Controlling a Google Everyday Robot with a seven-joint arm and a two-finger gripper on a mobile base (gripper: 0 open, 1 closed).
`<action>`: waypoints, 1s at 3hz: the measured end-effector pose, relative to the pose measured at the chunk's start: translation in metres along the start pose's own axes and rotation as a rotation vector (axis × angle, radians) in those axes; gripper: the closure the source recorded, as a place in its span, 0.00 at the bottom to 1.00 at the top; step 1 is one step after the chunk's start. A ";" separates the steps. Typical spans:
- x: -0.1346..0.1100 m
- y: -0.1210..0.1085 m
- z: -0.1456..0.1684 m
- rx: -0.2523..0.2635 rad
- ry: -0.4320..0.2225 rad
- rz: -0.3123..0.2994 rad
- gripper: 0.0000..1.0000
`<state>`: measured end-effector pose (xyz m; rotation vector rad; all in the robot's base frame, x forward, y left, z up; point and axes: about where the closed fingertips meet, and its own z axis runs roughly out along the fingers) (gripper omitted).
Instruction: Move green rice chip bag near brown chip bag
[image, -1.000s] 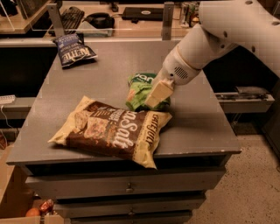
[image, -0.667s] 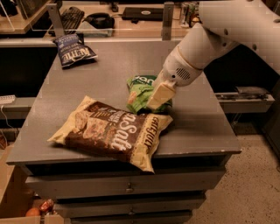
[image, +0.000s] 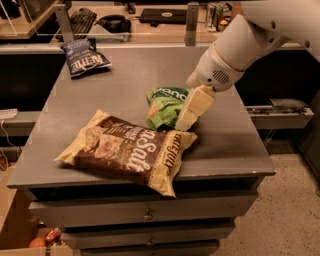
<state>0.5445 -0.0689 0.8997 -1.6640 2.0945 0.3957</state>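
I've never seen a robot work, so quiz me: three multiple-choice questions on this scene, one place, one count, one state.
1. Where is the gripper? A on the floor; B at the green rice chip bag; C over the table's far-left corner.
2. How many snack bags lie on the table? A two; B five; C three.
3. The brown chip bag is: A flat, one corner past the table's front edge; B upright; C crumpled into a ball.
Answers: 1 B, it overlaps the green bag's edge. 2 C, green, brown and a dark blue bag. 3 A, its lower corner overhangs the front.
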 end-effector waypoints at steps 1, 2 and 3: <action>0.010 -0.021 -0.037 0.058 -0.047 0.031 0.00; 0.022 -0.049 -0.090 0.121 -0.152 0.056 0.00; 0.001 -0.059 -0.126 0.185 -0.214 0.029 0.00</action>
